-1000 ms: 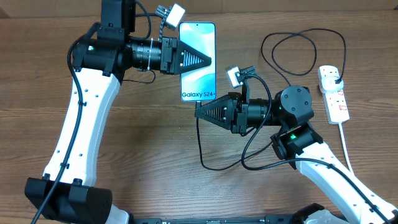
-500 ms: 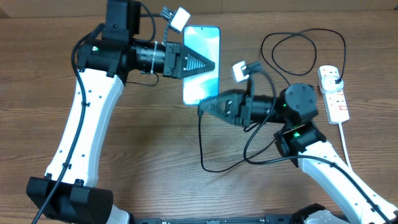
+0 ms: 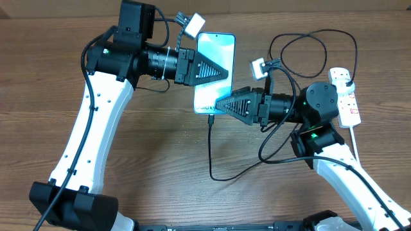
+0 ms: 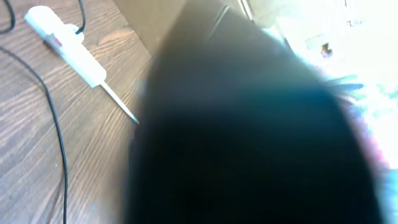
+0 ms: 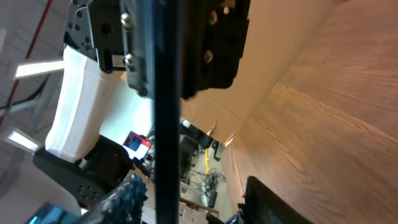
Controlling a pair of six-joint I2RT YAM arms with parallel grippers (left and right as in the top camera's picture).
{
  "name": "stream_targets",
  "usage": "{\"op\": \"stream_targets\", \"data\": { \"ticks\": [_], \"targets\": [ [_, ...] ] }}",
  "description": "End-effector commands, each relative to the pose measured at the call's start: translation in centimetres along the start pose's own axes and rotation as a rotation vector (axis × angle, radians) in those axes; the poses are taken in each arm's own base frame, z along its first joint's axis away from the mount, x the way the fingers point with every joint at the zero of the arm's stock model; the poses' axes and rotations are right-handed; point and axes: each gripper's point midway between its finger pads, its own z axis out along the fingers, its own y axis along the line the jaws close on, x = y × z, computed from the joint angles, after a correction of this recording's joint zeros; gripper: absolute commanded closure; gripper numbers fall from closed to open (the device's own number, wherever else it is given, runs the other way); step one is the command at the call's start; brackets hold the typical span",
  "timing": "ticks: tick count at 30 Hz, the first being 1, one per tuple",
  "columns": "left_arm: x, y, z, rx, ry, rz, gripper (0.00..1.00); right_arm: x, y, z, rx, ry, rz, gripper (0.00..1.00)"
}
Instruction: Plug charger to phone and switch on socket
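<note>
Hard to see much from the left wrist view: just a big dark blur up close, with the white socket (image 4: 65, 46) and a bit of thin black charger (image 4: 59, 155) wire on the table (image 4: 37, 186) off to one side. Can read only the word Galaxy on the phone (image 3: 218, 48) from above. Covered low down by the right gripper (image 3: 218, 102) and in the middle by the left gripper (image 3: 226, 72). Cannot see the charger's small tip either, hidden at the phone's bottom edge. Only the wire there, hanging down, looping over the table, then lost behind the right arm (image 3: 321, 102). From the right wrist view, just the phone's thin dark edge, standing like a bar.

As for the left gripper, pinched tight on the phone, holding it up off the table. As for the right gripper, fingers (image 5: 127, 196) spread apart, one on each side of the phone's edge, holding nothing.

In the socket's top slot, at the far right of the table, the charger's white plug (image 3: 345, 78). Too small to tell about the switches.
</note>
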Motion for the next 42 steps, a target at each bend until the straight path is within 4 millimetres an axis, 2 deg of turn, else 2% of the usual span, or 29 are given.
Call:
{"op": "stream_targets", "data": {
  "ticks": [1,7,10,17,21,27,29,32,34,39,40,41,42],
  "targets": [
    [0.4,-0.2,0.0,-0.011,0.007,0.038,0.93,-0.4,0.9,-0.1,-0.019,0.011,-0.025,0.55],
    [0.5,-0.4,0.3,-0.006,0.013,0.068,0.95,-0.2,1.0,-0.1,-0.024,0.022,0.016,0.57],
    [0.4,-0.4,0.3,-0.006,0.011,0.078,0.95,0.1,1.2,-0.1,-0.032,0.041,0.029,0.62],
    [0.2,-0.5,0.4,-0.002,0.008,0.098,0.95,0.4,1.2,-0.1,-0.037,0.057,0.035,0.63],
    [0.5,-0.8,1.0,0.008,0.025,0.101,0.96,0.4,1.2,-0.1,-0.036,0.056,0.035,0.66],
    [0.8,-1.1,1.5,0.016,0.038,0.105,0.96,0.5,0.9,-0.1,-0.029,0.058,0.053,0.76],
    [0.7,-1.0,1.5,0.011,0.037,0.108,0.96,0.5,0.9,-0.1,-0.028,0.059,0.056,0.85],
    [0.7,-0.9,1.5,0.007,0.035,0.112,0.95,0.5,0.9,-0.1,-0.028,0.059,0.055,0.88],
    [0.7,-0.8,1.5,0.002,0.034,0.112,0.88,0.5,0.9,-0.1,-0.028,0.059,0.054,0.86],
    [0.5,0.2,1.5,-0.058,0.026,0.112,0.57,0.5,0.9,-0.1,-0.028,0.059,0.052,0.93],
    [0.4,0.6,1.5,-0.083,0.022,0.112,0.27,0.6,0.8,-0.1,-0.024,0.061,0.062,0.94],
    [0.3,1.0,1.4,-0.104,0.019,0.113,0.15,0.7,0.6,-0.1,-0.019,0.064,0.073,0.94],
    [0.2,1.5,1.3,-0.133,0.013,0.112,0.07,0.9,0.3,-0.1,-0.010,0.067,0.087,0.94]
  ]
}}
